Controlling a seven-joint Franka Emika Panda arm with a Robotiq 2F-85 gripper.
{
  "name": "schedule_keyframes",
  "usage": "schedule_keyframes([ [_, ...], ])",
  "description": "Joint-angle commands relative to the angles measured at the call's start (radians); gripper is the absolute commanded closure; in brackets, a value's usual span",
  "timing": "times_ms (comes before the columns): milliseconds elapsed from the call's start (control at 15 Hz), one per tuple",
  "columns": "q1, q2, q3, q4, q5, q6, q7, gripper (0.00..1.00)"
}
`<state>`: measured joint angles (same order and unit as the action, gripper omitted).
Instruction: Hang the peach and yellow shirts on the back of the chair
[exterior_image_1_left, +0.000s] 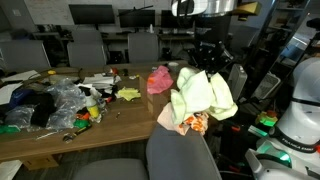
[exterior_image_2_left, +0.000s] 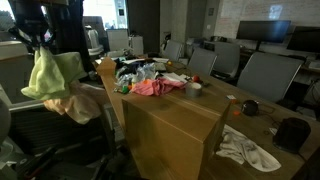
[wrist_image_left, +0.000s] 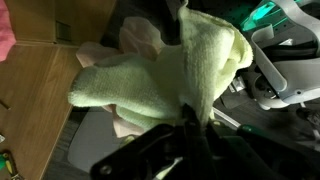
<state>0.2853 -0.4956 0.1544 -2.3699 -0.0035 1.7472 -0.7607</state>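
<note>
My gripper (exterior_image_1_left: 209, 68) is shut on a pale yellow shirt (exterior_image_1_left: 203, 95) and holds it in the air above the grey chair back (exterior_image_1_left: 185, 150). The yellow shirt hangs from the gripper in both exterior views (exterior_image_2_left: 50, 72) and fills the wrist view (wrist_image_left: 170, 70), where the fingers (wrist_image_left: 190, 115) pinch its cloth. A peach shirt (exterior_image_1_left: 180, 117) lies draped under it over the top of the chair back; it also shows in an exterior view (exterior_image_2_left: 72, 103) and in the wrist view (wrist_image_left: 135, 45).
A wooden table (exterior_image_1_left: 60, 135) carries a pink cloth (exterior_image_1_left: 159, 78), plastic bags and clutter (exterior_image_1_left: 55, 100). A white robot base (exterior_image_1_left: 300, 110) stands beside the chair. In an exterior view a white cloth (exterior_image_2_left: 248, 148) lies on the table (exterior_image_2_left: 170, 125).
</note>
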Motion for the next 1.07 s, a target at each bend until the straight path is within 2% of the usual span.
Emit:
schedule_keyframes([
  [0, 0.025, -0.048, 0.010, -0.058, -0.031, 0.069, 0.032, 0.97],
  [533, 0.033, -0.001, -0.003, -0.092, -0.019, 0.248, 0.078, 0.97],
  [1000, 0.004, 0.062, -0.053, -0.085, -0.019, 0.334, 0.090, 0.97],
])
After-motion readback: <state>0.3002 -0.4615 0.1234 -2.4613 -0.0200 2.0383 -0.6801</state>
